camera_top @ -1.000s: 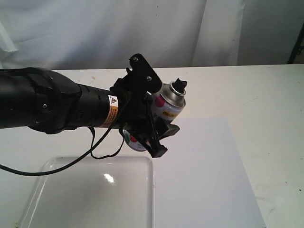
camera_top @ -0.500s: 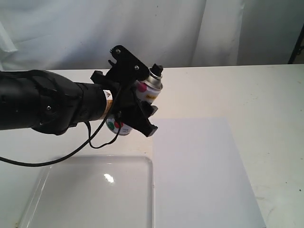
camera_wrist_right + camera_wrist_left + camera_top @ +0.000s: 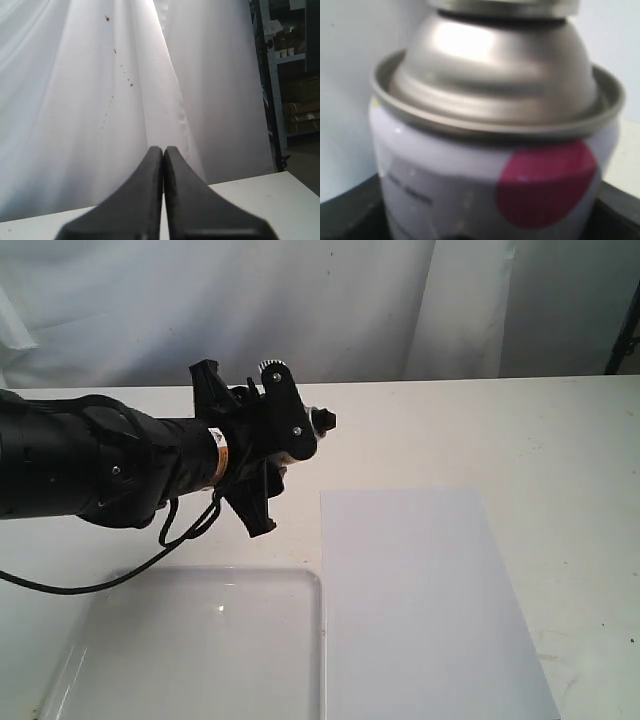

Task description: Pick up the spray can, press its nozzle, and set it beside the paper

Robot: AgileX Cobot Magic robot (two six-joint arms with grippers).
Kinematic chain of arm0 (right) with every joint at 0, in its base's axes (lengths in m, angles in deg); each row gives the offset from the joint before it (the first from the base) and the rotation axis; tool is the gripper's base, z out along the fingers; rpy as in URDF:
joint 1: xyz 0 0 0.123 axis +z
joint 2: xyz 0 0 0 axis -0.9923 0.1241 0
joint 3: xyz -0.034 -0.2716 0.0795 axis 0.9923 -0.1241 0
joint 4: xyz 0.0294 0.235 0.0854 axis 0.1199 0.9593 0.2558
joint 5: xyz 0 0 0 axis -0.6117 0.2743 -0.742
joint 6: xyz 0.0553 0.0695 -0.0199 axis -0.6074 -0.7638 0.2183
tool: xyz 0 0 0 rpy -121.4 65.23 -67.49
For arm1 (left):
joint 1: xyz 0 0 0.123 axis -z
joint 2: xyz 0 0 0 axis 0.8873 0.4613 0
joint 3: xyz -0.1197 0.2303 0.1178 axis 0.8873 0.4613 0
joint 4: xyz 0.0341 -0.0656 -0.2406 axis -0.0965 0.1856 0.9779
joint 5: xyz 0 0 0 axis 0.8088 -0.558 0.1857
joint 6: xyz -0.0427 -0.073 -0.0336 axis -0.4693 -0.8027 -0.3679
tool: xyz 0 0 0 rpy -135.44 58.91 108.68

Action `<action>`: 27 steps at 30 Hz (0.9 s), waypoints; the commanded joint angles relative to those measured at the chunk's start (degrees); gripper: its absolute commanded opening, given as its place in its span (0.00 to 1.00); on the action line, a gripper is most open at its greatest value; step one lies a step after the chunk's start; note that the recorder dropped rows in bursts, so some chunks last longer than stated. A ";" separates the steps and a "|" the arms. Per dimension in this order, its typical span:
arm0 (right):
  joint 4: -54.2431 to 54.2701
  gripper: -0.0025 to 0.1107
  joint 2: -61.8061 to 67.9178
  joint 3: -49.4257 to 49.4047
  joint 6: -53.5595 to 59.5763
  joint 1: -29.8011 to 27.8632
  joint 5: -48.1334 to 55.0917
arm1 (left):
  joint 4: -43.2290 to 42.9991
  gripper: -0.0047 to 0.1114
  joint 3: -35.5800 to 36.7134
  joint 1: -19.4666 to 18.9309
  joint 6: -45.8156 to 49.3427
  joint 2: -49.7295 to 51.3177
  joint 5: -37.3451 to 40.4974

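Observation:
My left gripper (image 3: pixel 276 466) is shut on the spray can, held in the air over the table, left of the paper's far corner. In the exterior view the fingers hide nearly all of the can; only the black nozzle (image 3: pixel 325 421) pokes out to the right. The left wrist view is filled by the spray can (image 3: pixel 470 170): silver shoulder (image 3: pixel 495 75), white body, a magenta dot. The paper (image 3: pixel 420 600) lies flat on the table at front right. My right gripper (image 3: pixel 164 152) is shut on nothing, raised and facing the white curtain; the exterior view does not show it.
A glossy white tray (image 3: pixel 300 580) with a raised rim lies at front left, its right edge against the paper. A black cable (image 3: pixel 100 585) hangs from the left arm above it. A white curtain (image 3: pixel 300 300) closes the back of the table.
The left arm has drawn back to the left and away from the paper with the can. The wrist has turned, so the fingers now hide the can's body.

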 commanded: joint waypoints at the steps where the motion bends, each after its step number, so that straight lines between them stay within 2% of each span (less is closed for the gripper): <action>1: 0.16 0.02 -0.22 -0.17 -1.10 -0.21 -1.27 | 8.31 0.04 -0.10 0.16 11.17 -0.46 4.26; 5: 0.16 0.02 -0.22 -0.17 -4.48 -0.21 3.12 | 12.56 0.04 -0.22 1.08 15.11 -0.46 5.12; 10: 0.16 0.02 2.25 3.36 -7.44 -0.21 10.01 | 12.69 0.04 -0.22 5.47 16.60 -0.17 6.74; 15: 3.95 0.02 8.50 10.85 -9.33 -0.21 18.36 | 14.27 0.04 -1.71 10.07 16.60 3.32 15.87; 21: 13.06 0.02 20.31 19.19 -1.19 -0.21 28.69 | 14.84 0.04 -4.42 12.86 16.60 6.81 18.87; 27: 26.37 0.02 36.56 25.15 15.64 -0.21 36.90 | 17.31 0.04 -6.25 13.23 16.48 7.43 19.94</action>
